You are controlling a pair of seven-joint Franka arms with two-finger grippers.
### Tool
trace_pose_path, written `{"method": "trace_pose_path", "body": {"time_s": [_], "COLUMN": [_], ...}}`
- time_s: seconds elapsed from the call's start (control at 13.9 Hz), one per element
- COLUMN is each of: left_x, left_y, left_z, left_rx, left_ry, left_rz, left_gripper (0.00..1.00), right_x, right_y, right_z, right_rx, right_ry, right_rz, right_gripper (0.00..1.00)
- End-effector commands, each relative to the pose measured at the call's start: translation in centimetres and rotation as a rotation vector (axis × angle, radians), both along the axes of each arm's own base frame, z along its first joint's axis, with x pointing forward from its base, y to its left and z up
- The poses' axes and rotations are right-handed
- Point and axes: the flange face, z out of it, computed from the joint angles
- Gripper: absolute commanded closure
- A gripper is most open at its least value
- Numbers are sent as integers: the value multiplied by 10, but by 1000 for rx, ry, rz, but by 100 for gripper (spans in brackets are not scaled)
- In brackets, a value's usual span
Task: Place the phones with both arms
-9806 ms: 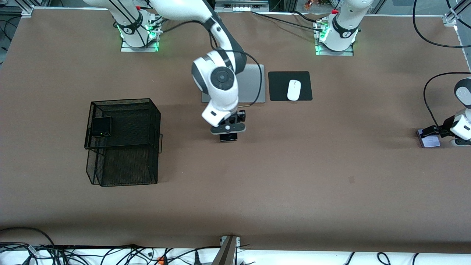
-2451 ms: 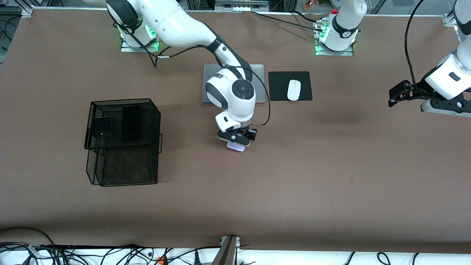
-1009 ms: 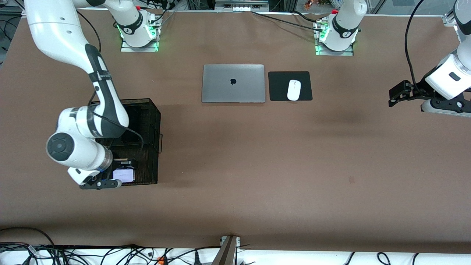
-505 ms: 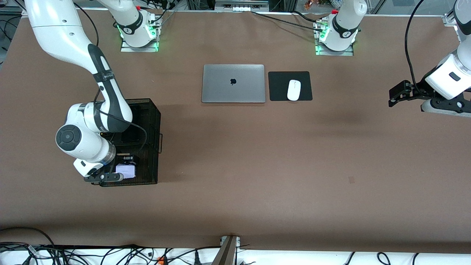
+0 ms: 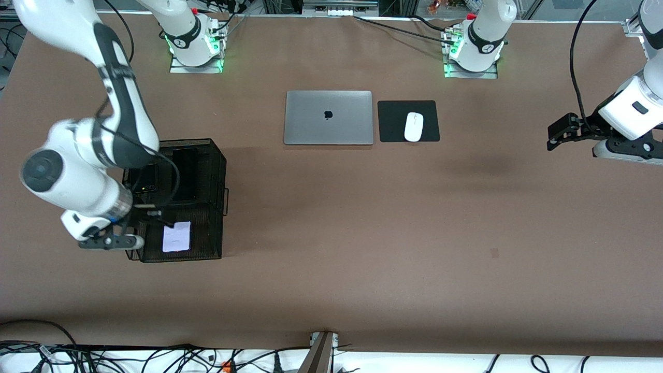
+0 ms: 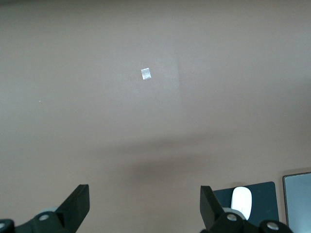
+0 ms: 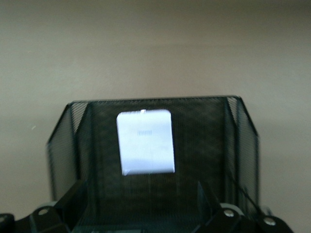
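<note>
The pale lavender phone [image 5: 176,237] lies flat in the lower tier of the black mesh basket [image 5: 220,207]; it also shows in the right wrist view [image 7: 146,141]. The black flip phone [image 5: 144,179] and the long black slab [image 5: 184,173] lie on the basket's upper tier, the flip phone partly hidden by the right arm. My right gripper [image 5: 116,239] is open and empty, above the basket's lower tier; its fingers [image 7: 77,191] stand apart from the lavender phone. My left gripper [image 5: 559,135] is open and empty, held up over the left arm's end of the table.
A closed silver laptop [image 5: 328,117] lies near the arm bases, with a white mouse [image 5: 414,126] on a black pad [image 5: 393,122] beside it. The mouse [image 6: 241,199] also shows in the left wrist view.
My right gripper has let go of the lavender phone in the basket's lower tier and drawn back toward the right arm's end of the table. The left arm has moved and risen.
</note>
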Motion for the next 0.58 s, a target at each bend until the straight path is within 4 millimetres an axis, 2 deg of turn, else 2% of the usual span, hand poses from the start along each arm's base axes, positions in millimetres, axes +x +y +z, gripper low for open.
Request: {"method": "trace_pose_path", "body": {"time_s": [0.0, 0.22, 0.5], "left_x": [-1, -2, -1], "left_y": [2, 2, 2], "left_z": [3, 4, 4], "left_rx": [13, 13, 13], "left_ry": [-1, -1, -3], "left_rz": [-21, -21, -21], "left_gripper": [0, 0, 0], "right_x": [-40, -87, -126], "right_y": [-15, -47, -82], "right_z": [70, 117, 165], "right_rx": [14, 20, -57], "right_ry": [56, 123, 191], "right_rz": [1, -44, -89], "right_gripper": [0, 0, 0]}}
